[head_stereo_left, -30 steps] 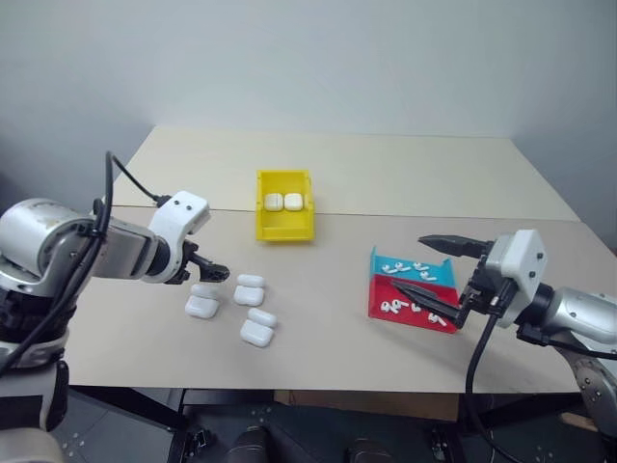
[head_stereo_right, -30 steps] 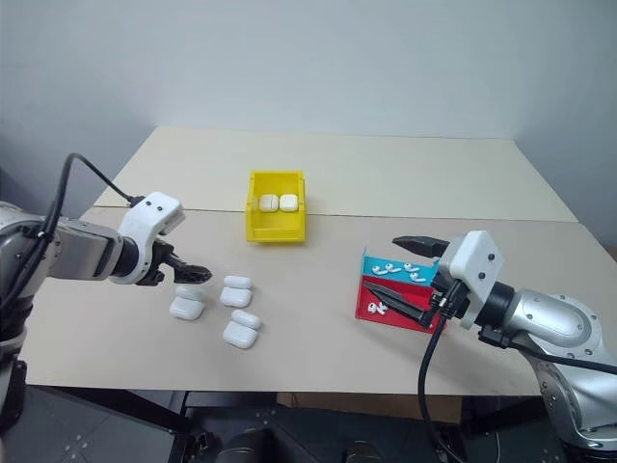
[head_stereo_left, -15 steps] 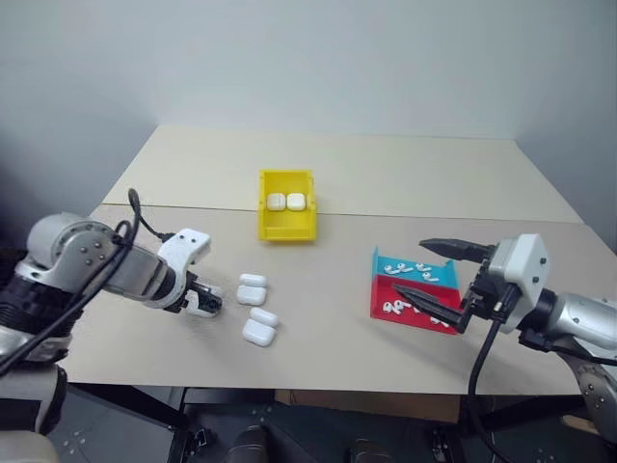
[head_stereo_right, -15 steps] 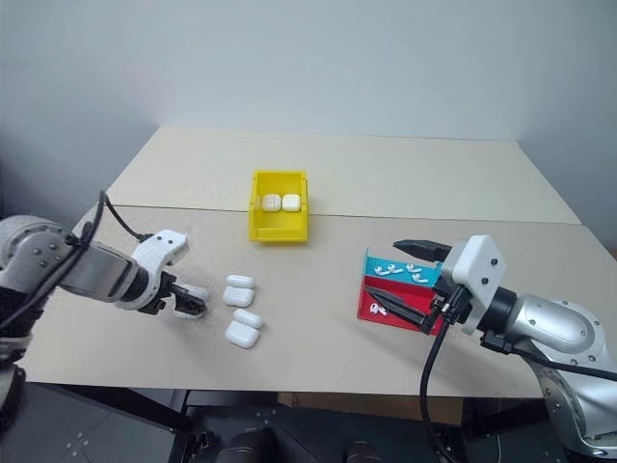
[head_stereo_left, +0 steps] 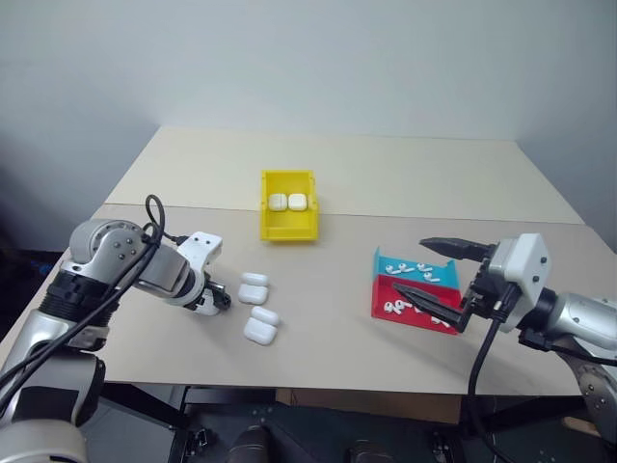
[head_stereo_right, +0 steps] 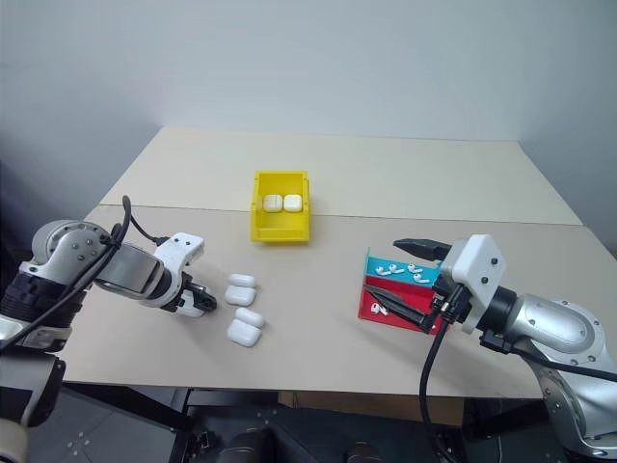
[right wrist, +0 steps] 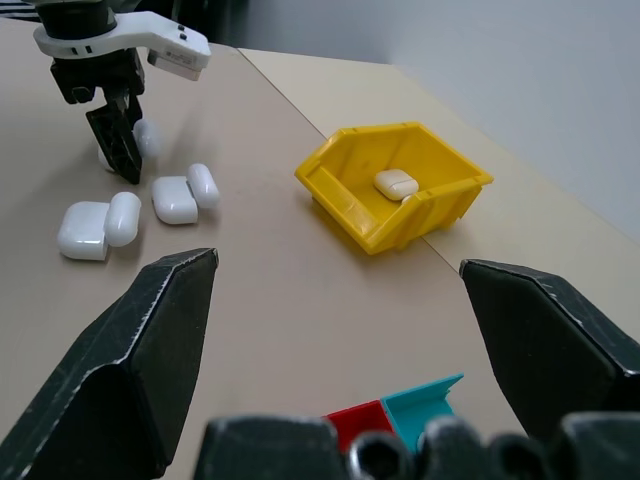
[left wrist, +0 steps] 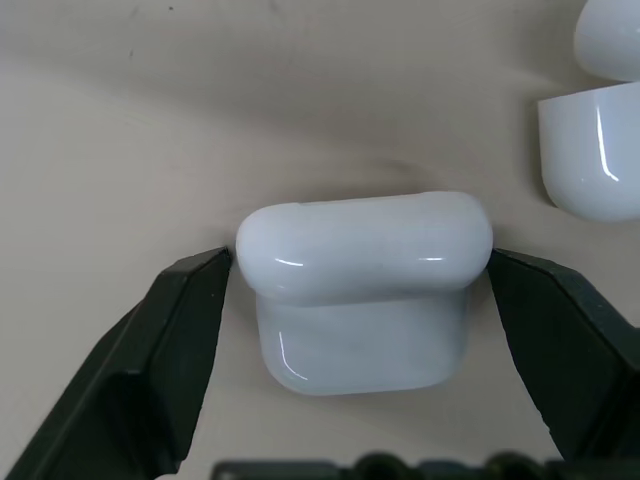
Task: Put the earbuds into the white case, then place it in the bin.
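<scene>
The left gripper point(left wrist: 360, 300) has its two black fingers point(left wrist: 160, 350) set on either side of a white case point(left wrist: 365, 285) lying on the table point(head_stereo_left: 337, 174), the tips right at the case's ends; whether they press it or merely flank it cannot be told from the left wrist view. In the head views that case is almost wholly hidden behind the gripper point(head_stereo_left: 214, 301), with only a sliver of white showing. The case's lid is open and tilted toward the camera. Just to its right lie two more open cases point(head_stereo_left: 258, 311) in a loose cluster; one of them is cut off at the edge of the left wrist view.

The right gripper point(head_stereo_left: 434, 280) hangs level with its fingers point(right wrist: 130, 370) spread wide and nothing between them, over the near right part of the table. One finger crosses in front of the red tray point(head_stereo_left: 386, 294), hiding part of it. The teal tray point(head_stereo_left: 386, 262) sits just behind the red one, touching it. The earbuds point(head_stereo_left: 421, 270) lie scattered in both trays, too small to count surely.

The bin point(head_stereo_left: 286, 227) stands far of centre, well apart from both grippers, with two closed cases point(head_stereo_left: 287, 202) side by side inside.
</scene>
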Robot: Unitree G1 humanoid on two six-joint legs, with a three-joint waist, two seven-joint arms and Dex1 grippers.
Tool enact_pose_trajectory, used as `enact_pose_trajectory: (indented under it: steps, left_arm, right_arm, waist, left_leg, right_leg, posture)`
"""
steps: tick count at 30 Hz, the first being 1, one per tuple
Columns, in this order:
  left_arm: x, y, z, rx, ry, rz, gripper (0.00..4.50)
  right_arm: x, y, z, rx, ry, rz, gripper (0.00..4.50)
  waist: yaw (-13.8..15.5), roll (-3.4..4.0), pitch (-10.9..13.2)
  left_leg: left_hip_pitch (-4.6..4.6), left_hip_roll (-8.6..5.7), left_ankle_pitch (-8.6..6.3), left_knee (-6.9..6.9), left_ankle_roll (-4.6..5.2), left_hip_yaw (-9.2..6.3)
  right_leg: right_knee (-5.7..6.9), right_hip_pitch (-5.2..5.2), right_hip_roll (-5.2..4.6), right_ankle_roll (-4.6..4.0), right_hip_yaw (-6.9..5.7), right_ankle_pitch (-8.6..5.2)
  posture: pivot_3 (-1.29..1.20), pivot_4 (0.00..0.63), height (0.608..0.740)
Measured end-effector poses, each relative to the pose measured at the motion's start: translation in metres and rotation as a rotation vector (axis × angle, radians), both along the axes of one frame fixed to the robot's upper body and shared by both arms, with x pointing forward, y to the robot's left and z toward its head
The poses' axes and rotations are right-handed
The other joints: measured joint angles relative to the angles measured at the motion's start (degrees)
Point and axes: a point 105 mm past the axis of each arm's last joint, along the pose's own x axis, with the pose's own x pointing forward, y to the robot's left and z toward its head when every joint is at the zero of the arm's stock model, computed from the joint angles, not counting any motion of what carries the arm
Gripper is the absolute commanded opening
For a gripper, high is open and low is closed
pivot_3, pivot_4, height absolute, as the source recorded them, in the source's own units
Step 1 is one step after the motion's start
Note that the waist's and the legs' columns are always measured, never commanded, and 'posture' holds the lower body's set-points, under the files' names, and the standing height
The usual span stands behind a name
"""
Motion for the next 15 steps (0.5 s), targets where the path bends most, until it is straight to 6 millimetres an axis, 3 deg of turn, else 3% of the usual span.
enact_pose_trajectory:
  steps: [3, 12, 15]
  left_arm:
    - [-0.002, 0.003, 0.001, 0.005, 0.006, -0.002, 2.80]
    - [-0.013, 0.005, 0.002, 0.007, -0.013, -0.029, 2.79]
    - [-0.018, 0.005, 0.019, -0.038, -0.142, -0.063, 2.79]
  right_arm:
    - [0.000, 0.000, 0.000, 0.000, 0.000, 0.000, 4.50]
    - [0.000, 0.000, 0.000, -0.001, -0.001, 0.001, 4.50]
    - [-0.001, 0.001, 0.000, -0.003, -0.003, 0.002, 4.50]
  waist:
    - [-0.1, 0.00, 0.0]
    - [-0.3, -0.04, 0.0]
    - [-0.4, -0.11, 0.1]
  left_leg:
    - [-0.01, 0.00, 0.00, -0.03, 0.00, 0.00]
    - [-0.05, 0.01, -0.01, -0.05, -0.02, 0.01]
    - [-0.11, 0.02, -0.02, -0.09, -0.03, 0.03]
  right_leg:
    - [-0.02, -0.03, 0.00, 0.00, 0.01, 0.00]
    - [-0.02, -0.08, -0.01, -0.01, 0.02, -0.01]
    - [-0.02, -0.17, -0.01, -0.02, 0.05, -0.01]
  posture:
    - [0.00, 0.150, 0.740]
    - [0.00, 0.150, 0.740]
    - [0.00, 0.150, 0.740]
